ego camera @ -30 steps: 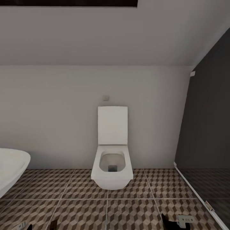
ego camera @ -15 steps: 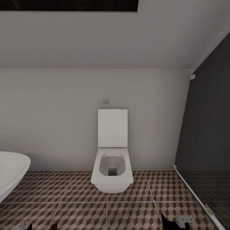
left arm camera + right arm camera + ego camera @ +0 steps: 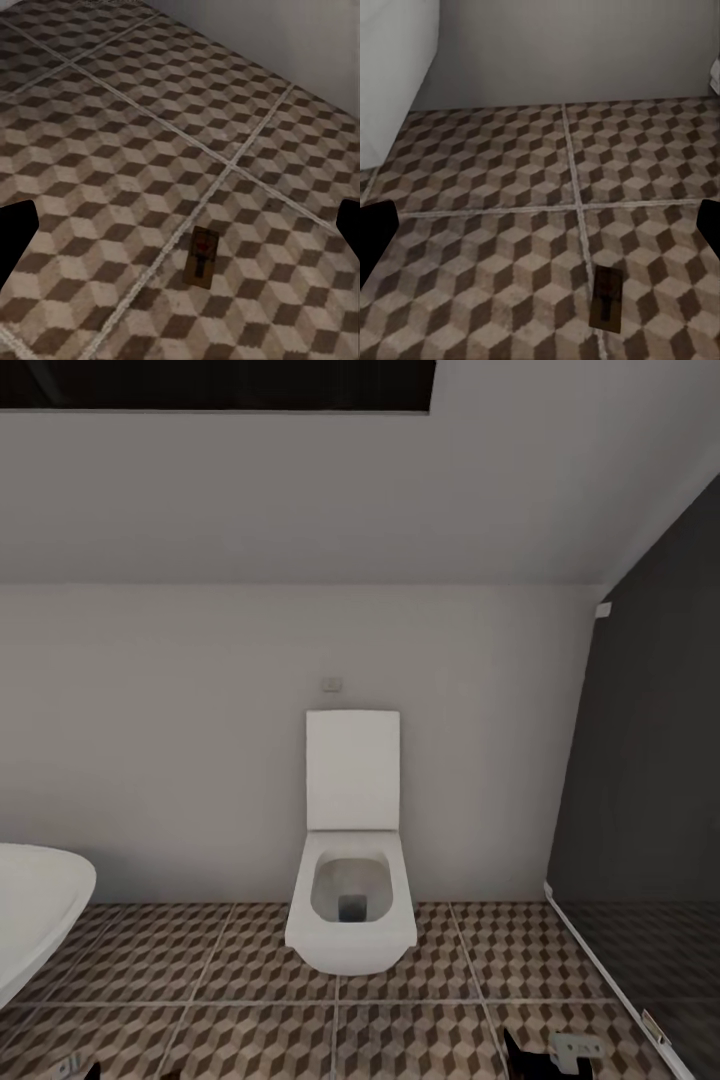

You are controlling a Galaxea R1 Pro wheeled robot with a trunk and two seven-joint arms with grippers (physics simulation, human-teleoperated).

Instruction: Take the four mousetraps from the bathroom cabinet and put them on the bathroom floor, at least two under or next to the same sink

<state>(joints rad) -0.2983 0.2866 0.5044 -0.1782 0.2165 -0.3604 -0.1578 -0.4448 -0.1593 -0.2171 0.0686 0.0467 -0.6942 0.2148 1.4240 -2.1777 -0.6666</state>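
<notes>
While both grippers' jaws stood apart and empty, one mousetrap (image 3: 201, 257) lay flat on the floor (image 3: 112, 112) across a grout line; driving the base blind could probably knock it.

The head view tilts upward over the last second: the toilet (image 3: 351, 840), the wall switch plate (image 3: 331, 683) and the white basin rim (image 3: 40, 905) all sit lower in frame. More of the dark ceiling opening (image 3: 215, 384) shows, less of the bathroom floor (image 3: 420, 1040).
</notes>
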